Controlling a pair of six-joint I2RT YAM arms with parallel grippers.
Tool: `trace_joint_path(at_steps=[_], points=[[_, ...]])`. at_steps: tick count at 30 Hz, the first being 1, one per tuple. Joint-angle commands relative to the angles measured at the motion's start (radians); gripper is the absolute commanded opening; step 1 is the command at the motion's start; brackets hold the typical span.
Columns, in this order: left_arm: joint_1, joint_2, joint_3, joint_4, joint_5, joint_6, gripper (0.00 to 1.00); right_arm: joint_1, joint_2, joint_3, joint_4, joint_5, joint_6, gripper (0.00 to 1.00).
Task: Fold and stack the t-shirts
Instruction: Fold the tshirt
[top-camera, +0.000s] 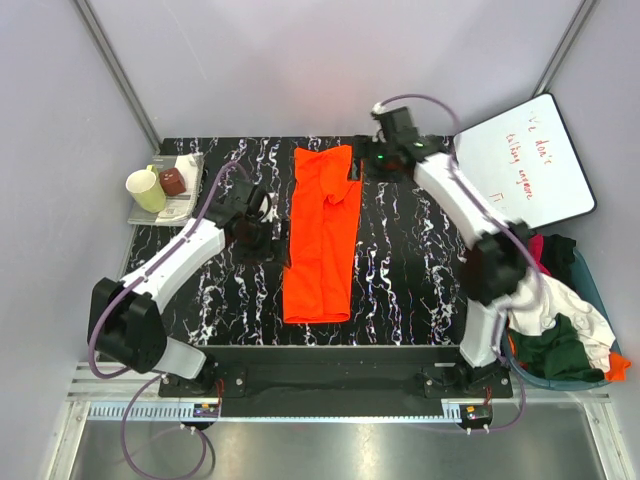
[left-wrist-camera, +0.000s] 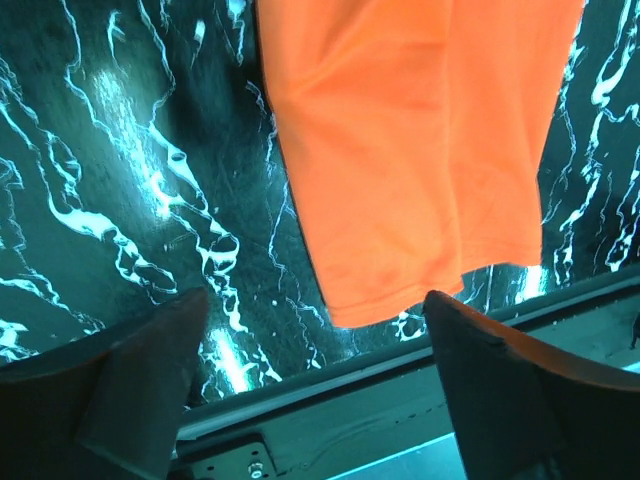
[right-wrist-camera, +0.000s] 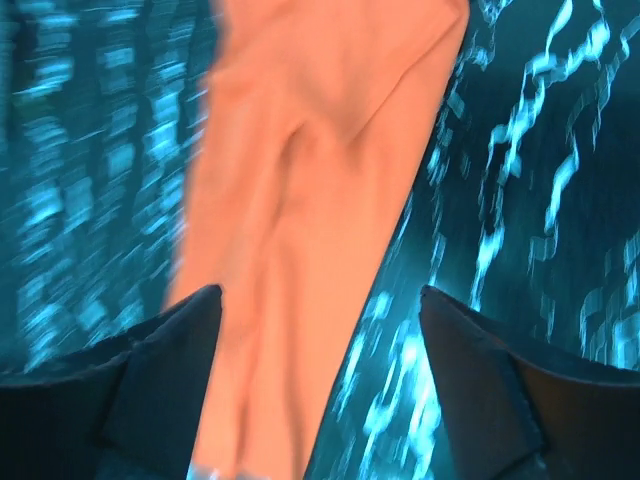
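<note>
Lying as a long narrow strip mid-table, the orange t-shirt (top-camera: 322, 235) is flanked by the left gripper (left-wrist-camera: 312, 300) and, at its far end, the right gripper (right-wrist-camera: 320, 295), both wide open and empty, apparently positioned for a crosswise fold.

Cannot read the red handwriting (top-camera: 527, 152) on the white board (top-camera: 562, 192), nor trace the orange t-shirt (right-wrist-camera: 300, 200) past the blurred right wrist view's top edge.

Bright orange t-shirt (top-camera: 322, 235) on a black worktop (top-camera: 420, 270) veined white; pale yellow mug (top-camera: 146, 189), white board (top-camera: 525, 160) with red handwriting
</note>
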Motion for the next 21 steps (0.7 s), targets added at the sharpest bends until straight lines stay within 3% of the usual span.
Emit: trace_joint_path(at_steps=[1,7,12,21], points=[[0.034,-0.074,-0.124,0.106,0.151,-0.055,0.99,-0.004,-0.359,-0.349,0.034,-0.128,0.127,0.89],[0.044,-0.104,-0.335,0.275,0.316,-0.187,0.99,-0.004,-0.568,-0.797,0.065,-0.318,0.297,0.94],[0.044,-0.112,-0.487,0.411,0.376,-0.29,0.99,-0.004,-0.605,-1.104,0.265,-0.489,0.469,0.94],[0.044,-0.117,-0.602,0.447,0.367,-0.31,0.96,0.01,-0.539,-1.296,0.499,-0.558,0.599,0.91]])
